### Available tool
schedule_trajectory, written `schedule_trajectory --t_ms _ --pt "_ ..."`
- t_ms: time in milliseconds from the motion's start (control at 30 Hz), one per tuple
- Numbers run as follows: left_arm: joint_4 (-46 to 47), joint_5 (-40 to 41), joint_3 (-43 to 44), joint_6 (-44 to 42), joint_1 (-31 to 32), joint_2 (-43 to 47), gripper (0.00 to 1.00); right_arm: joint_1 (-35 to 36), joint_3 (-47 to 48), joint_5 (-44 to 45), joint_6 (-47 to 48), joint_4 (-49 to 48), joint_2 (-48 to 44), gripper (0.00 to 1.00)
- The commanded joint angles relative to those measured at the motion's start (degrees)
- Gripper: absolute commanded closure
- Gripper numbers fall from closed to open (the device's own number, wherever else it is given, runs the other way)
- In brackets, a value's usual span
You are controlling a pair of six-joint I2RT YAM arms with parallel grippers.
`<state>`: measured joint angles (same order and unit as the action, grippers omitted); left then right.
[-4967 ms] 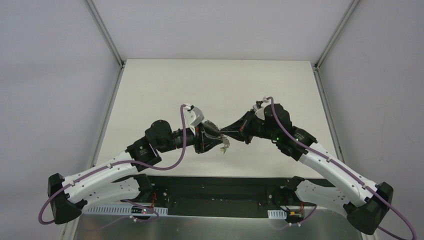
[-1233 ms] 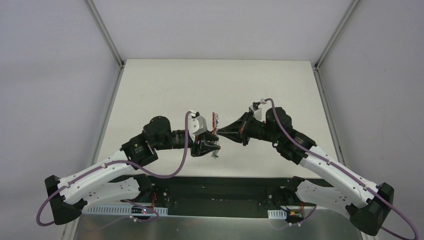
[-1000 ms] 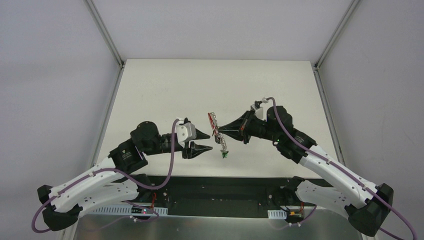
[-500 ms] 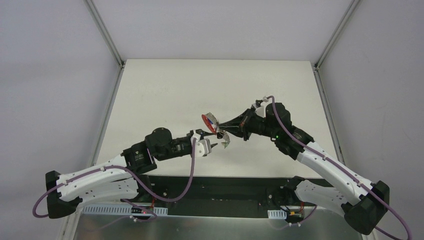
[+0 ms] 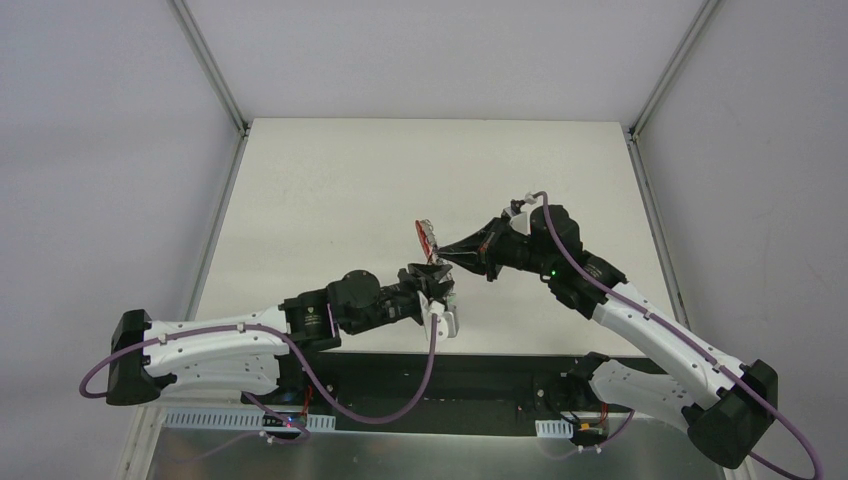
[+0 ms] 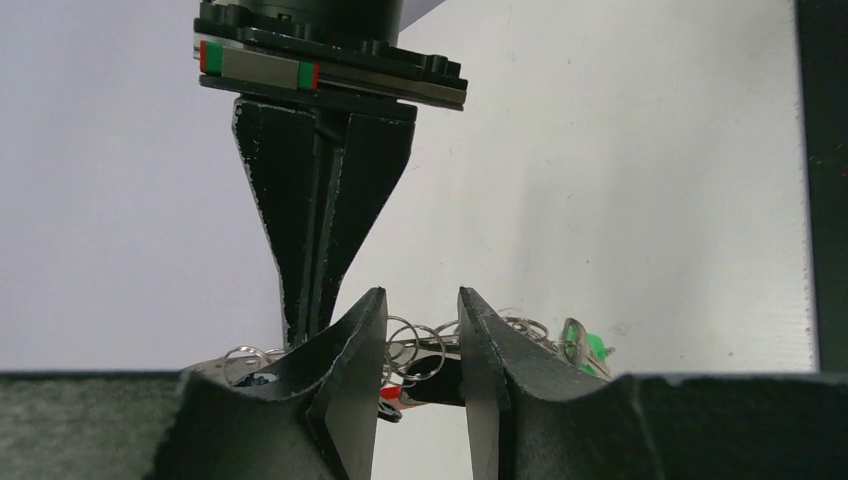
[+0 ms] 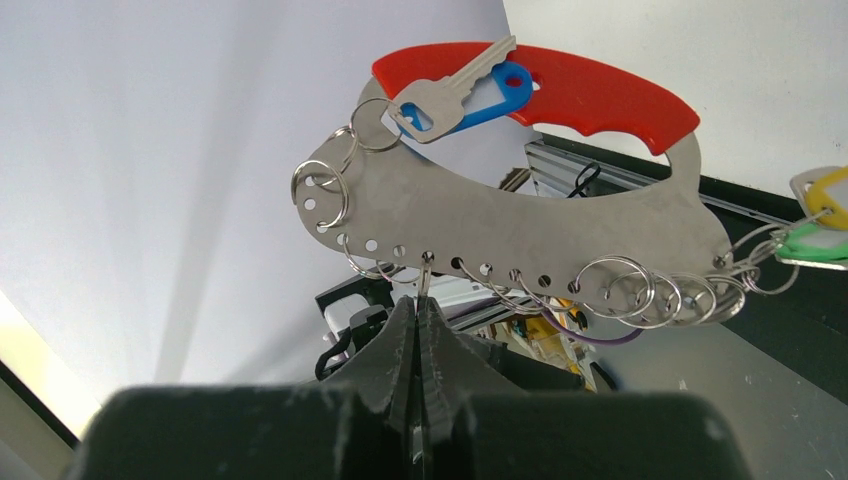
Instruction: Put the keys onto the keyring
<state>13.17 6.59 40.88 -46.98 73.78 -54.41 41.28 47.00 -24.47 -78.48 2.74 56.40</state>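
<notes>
The keyring [image 7: 520, 215], a silvery plate with a curved red section [image 7: 585, 95] and a row of small split rings, hangs in the air over the table. My right gripper [image 7: 421, 300] is shut on one ring at its lower edge. A blue-headed key [image 7: 470, 88] lies against the red part; yellow [image 7: 825, 190] and green [image 7: 815, 238] heads hang at the right end. From above, the keyring [image 5: 427, 238] sits at my right gripper [image 5: 441, 260]. My left gripper [image 6: 422, 305] stands open just below, with rings [image 6: 412, 340] and a black key head [image 6: 432, 378] in its gap. A green key [image 6: 590, 345] shows to the right.
The pale table [image 5: 330, 190] spreads beneath both arms, with metal frame rails along its left and right sides. A dark strip [image 5: 440, 385] at the near edge carries the arm bases. My left gripper [image 5: 438, 285] is close under the right one.
My left arm has turned its wrist just beneath the keyring, and its jaws have narrowed. My right gripper has kept its hold, with the keyring turning slightly.
</notes>
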Motion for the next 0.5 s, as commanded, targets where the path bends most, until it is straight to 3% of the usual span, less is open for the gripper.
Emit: schedule_trajectory --t_ms 0,233,467 --pt "4.1 7.0 1.4 -5.8 2.3 2.0 0.7 -0.8 1.8 -0.7 -4.5 -2.5 -1.5 1.0" --pt "4.1 9.7 0.0 -6.8 3.3 6.4 0.71 -1.1 1.7 -0.9 -4.5 -4.0 -1.8 1.0" --pt "5.1 11.2 0.2 -9.3 3.3 4.6 0.7 -1.2 1.7 -1.0 -4.8 -4.5 -2.3 1.0"
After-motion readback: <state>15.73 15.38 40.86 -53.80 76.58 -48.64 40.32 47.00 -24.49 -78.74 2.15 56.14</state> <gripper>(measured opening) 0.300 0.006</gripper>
